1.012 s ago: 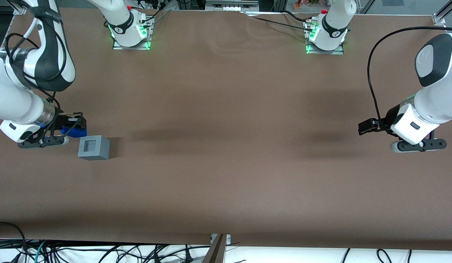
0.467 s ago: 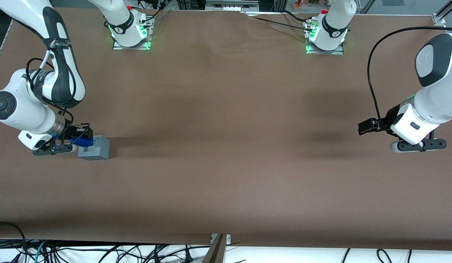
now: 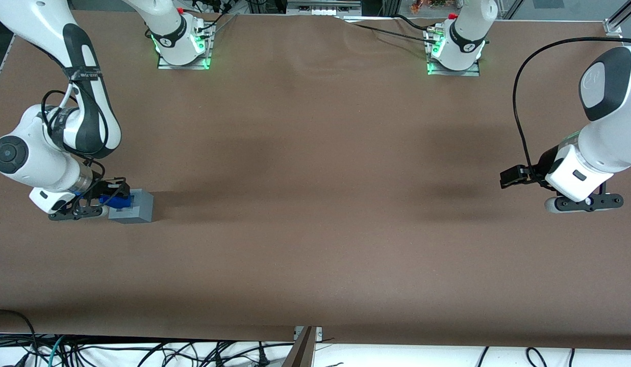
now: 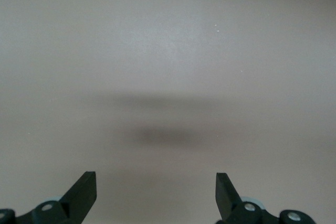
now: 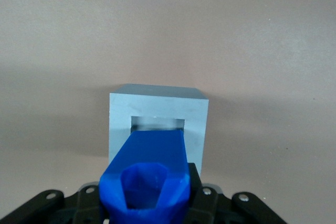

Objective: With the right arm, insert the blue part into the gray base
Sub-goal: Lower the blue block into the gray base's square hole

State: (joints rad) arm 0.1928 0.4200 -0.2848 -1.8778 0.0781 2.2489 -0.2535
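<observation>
Table (image 3: 315,214): brown, matte, flat; the work sits at my working arm's end of it.

Arm (image 3: 50,153): bent low, wrist beside the base.

Base (image 3: 140,206): light-gray cube resting flat on the table, square recess facing up. From the wrist camera the recess (image 5: 157,124) shows open, walls thick. Judged rigid plastic and light enough to slide if I push sideways, so force should go straight down.

Gripper (image 3: 111,198): over the base's edge toward my arm, fingers clamped on the part.

Part (image 5: 149,174): bright blue, held at its wide knobby end; its tapered nose points into the recess and overlaps its nearer rim. Whether the tip is already inside, I cannot tell. Judged stiff, light, smooth-skinned plastic, so it may twist in the pads if the nose catches a wall. The present hold on the broad end looks right: it leaves the narrow end free to enter.
</observation>
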